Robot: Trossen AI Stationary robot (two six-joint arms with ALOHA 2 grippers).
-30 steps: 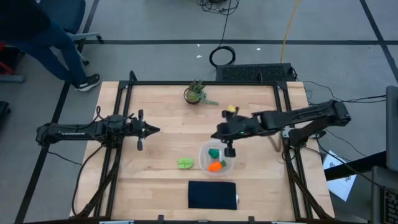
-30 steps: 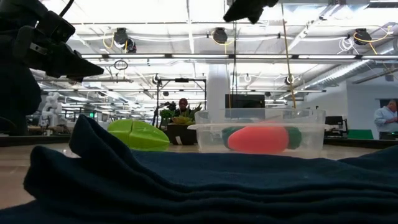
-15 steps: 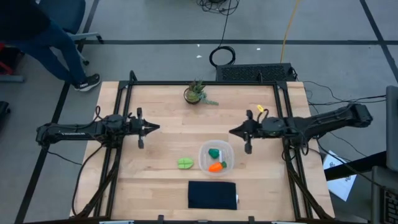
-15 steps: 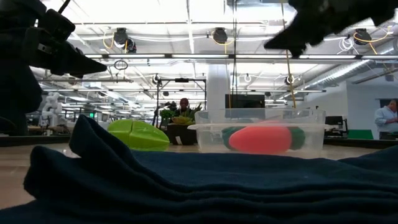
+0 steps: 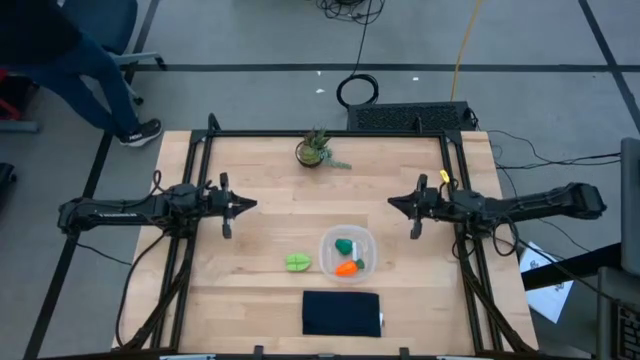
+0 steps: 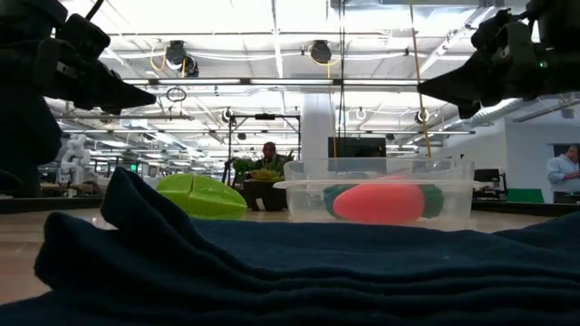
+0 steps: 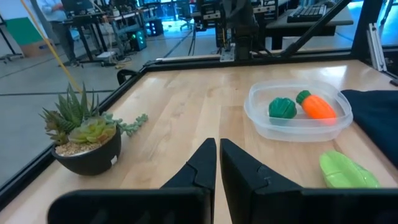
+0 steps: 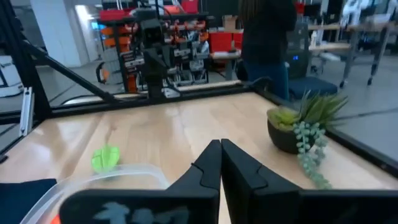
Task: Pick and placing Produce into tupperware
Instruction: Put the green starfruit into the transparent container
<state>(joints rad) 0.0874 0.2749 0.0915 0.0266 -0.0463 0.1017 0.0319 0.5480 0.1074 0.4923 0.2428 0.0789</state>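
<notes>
The right gripper (image 5: pixel 392 204) has its fingers (image 8: pixel 214 163) pressed together on nothing, hanging above the table with the tupperware (image 5: pixel 347 253) a little ahead of the tips and off to one side. The left gripper (image 5: pixel 252 206) is likewise clenched and empty, its fingers (image 7: pixel 219 163) pointing across the boards, with the leafy piece (image 5: pixel 298 262) ahead and to the side, nearer to it than to the right gripper. Further out, the tupperware holds the dark green lump (image 5: pixel 343 245) and the carrot (image 5: pixel 347 267); the leafy piece lies on the bare wood just beside the container, apart from its wall. Two of three pieces look placed, so the step in hand appears to be fetching the last one. That would call for a gripper to spread its fingers, come down over the flat leafy piece and pinch it low.
</notes>
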